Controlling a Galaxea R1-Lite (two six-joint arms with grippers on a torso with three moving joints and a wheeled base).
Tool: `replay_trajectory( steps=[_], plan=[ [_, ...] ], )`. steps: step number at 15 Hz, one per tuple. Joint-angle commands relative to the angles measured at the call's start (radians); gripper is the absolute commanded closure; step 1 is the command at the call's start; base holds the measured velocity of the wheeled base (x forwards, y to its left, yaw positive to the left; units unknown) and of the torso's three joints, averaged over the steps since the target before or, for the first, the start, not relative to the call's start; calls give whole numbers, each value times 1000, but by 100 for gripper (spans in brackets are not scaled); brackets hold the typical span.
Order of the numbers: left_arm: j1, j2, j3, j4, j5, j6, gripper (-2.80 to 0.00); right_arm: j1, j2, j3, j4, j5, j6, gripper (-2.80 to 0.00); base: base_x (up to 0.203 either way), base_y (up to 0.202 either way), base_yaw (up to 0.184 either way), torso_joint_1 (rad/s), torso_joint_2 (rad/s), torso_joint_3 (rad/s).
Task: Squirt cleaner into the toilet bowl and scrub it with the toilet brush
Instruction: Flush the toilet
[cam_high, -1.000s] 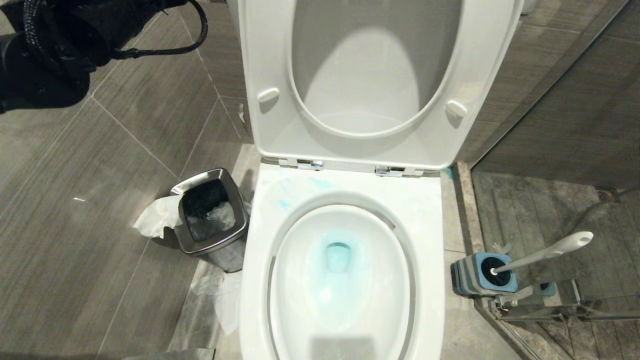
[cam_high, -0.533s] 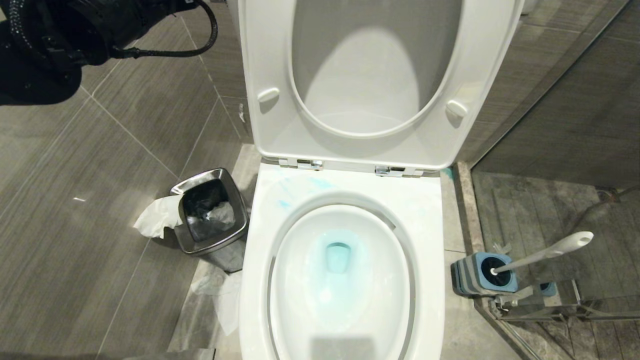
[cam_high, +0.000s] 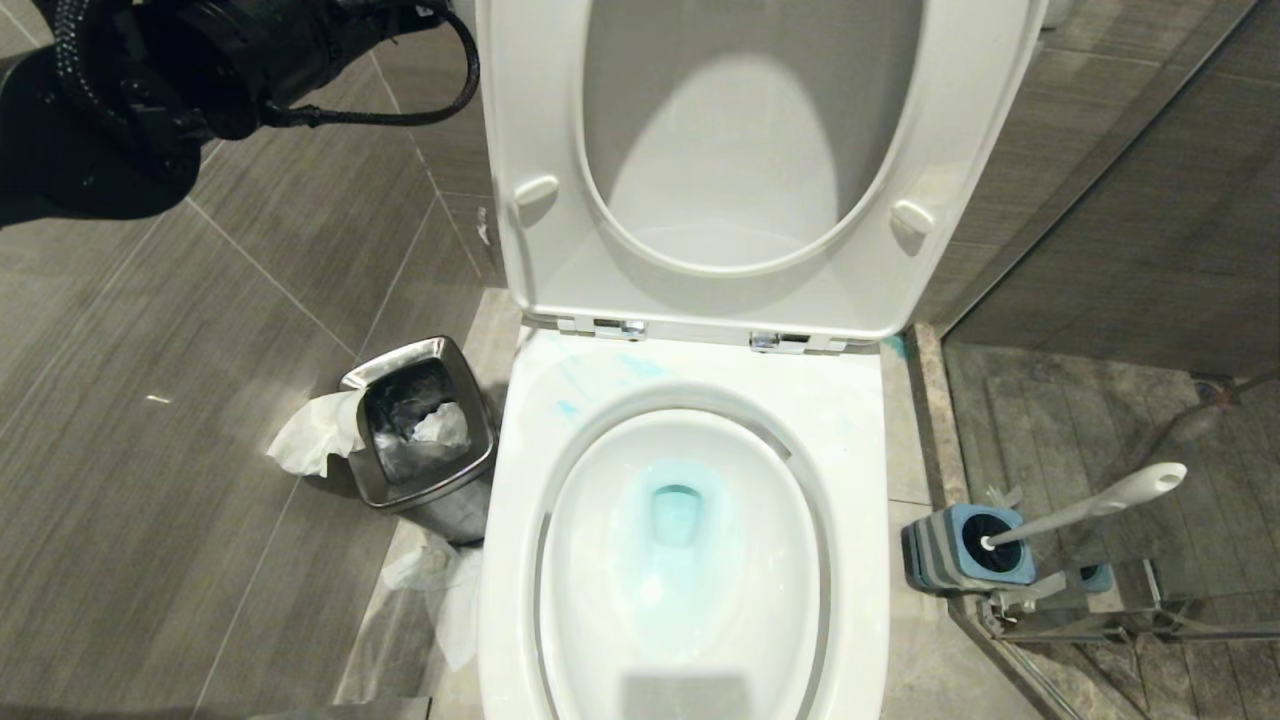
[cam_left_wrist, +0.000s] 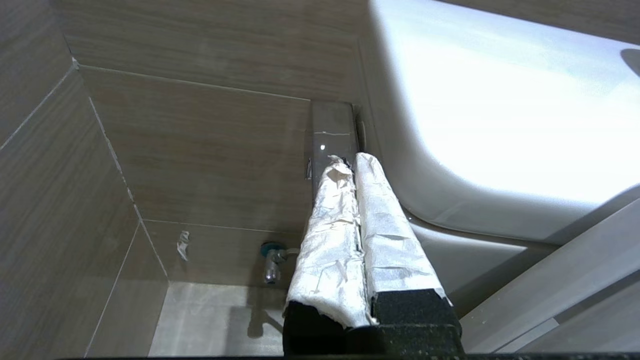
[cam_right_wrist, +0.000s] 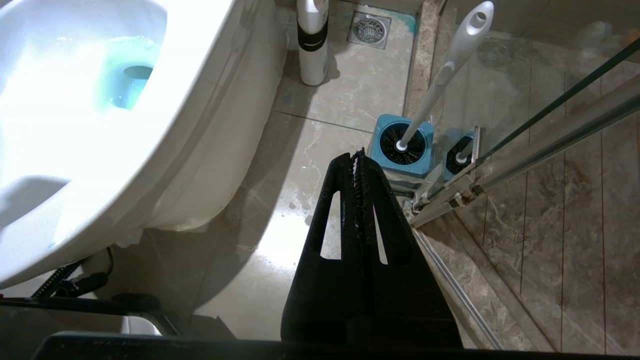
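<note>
Beside the raised seat and lid, high at the left of the head view: left gripper, padded jaws pressed shut on nothing, pointing toward the wall behind the toilet. Low at the right, by the glass door: right gripper, jaws closed and empty, aimed at the toilet brush. Cleaner already in the toilet bowl, tinting the water turquoise, with faint smears on the rear rim. Scrubbing judged already done. Next move: left jaws, still shut, on toward the toilet tank, likely to flush, the brush staying in the blue holder. Brush standing tilted, black bristles down in the holder, on the floor just right of the bowl.
</note>
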Motion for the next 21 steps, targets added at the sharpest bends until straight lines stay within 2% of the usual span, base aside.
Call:
replay_trajectory(
  steps=[1,21],
  plan=[
    [-2,15,-1,-3,1,0,0,0,0,0,0,1,-1,0,0,0,0,0,0,0],
    [21,167,14,-10,2,13,0,0,0,0,0,1,-1,0,0,0,0,0,0,0]
  ],
)
